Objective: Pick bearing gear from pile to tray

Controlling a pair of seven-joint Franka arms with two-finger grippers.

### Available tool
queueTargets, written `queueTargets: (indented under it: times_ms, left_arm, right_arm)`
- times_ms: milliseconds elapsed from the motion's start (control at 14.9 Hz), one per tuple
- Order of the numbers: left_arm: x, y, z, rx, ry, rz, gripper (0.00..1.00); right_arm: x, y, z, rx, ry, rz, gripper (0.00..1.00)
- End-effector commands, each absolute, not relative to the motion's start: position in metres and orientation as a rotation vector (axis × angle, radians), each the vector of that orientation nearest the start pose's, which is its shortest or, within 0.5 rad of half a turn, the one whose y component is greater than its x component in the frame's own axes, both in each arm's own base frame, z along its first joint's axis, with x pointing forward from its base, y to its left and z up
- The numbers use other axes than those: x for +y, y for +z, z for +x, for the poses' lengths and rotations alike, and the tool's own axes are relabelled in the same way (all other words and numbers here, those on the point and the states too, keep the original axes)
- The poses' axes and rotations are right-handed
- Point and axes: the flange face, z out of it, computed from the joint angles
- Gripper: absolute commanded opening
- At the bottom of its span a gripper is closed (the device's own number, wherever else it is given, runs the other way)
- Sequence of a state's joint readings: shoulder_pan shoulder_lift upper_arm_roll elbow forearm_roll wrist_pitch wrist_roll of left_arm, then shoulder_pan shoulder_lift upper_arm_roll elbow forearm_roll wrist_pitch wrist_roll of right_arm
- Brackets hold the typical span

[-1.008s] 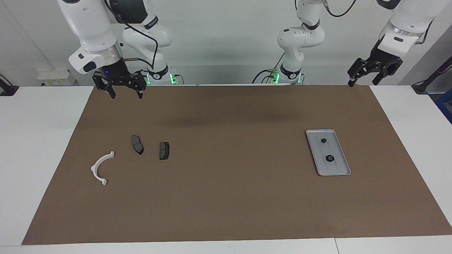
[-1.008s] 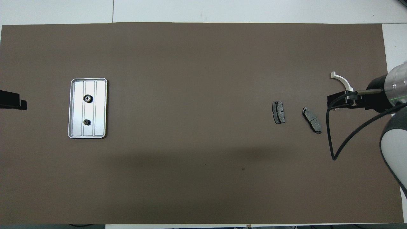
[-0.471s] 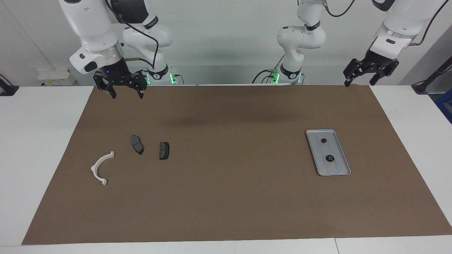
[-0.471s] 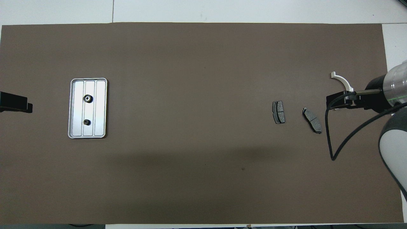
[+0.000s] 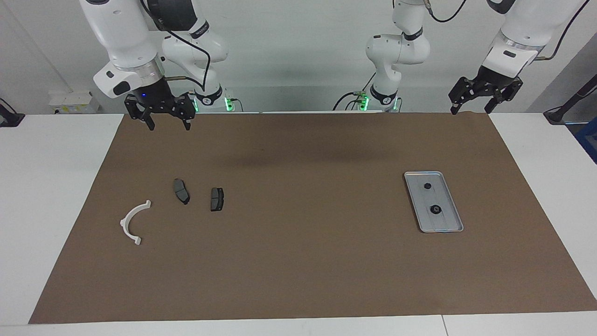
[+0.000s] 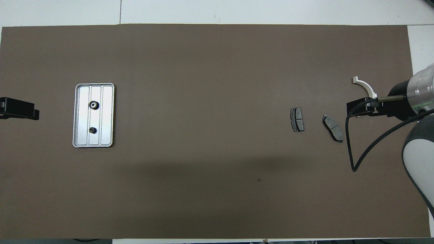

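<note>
My right gripper [image 5: 168, 125] is hanging up over the right end of the brown mat [image 5: 298, 280], jaws wide and holding nothing. On the surface below sits what remains of the pile: white half-ring bracket [image 5: 134, 222], then two brake pads [image 5: 181, 191] [image 5: 217, 199] side by side. Well apart, toward my left arm's end, the tray [image 5: 447, 229] holds two small black gears [image 5: 427, 186] [image 5: 435, 209]. My left gripper [image 5: 470, 108] hovers over that corner of the mat, jaws wide, empty too.
</note>
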State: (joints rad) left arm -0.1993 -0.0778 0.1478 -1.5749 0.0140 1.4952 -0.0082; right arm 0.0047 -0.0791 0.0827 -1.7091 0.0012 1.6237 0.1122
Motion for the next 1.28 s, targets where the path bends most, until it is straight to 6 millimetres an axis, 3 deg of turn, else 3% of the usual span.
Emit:
queueTargets:
  times_ms: [0,269,1210]
  left_arm:
    - [-0.021,0.662,0.526,0.106,-0.011,-3.129,1.0]
    - [-0.022,0.661,0.534,0.126,-0.083,-3.126,1.0]
    - [-0.02,0.66,0.533,0.187,-0.112,-3.129,1.0]
  right_arm:
    - [0.049,0.604,0.528,0.062,0.029,-3.128,1.0]
    - [0.048,0.605,0.528,0.062,0.024,-3.128,1.0]
    - [0.044,0.615,0.525,0.067,-0.012,-3.127,1.0]
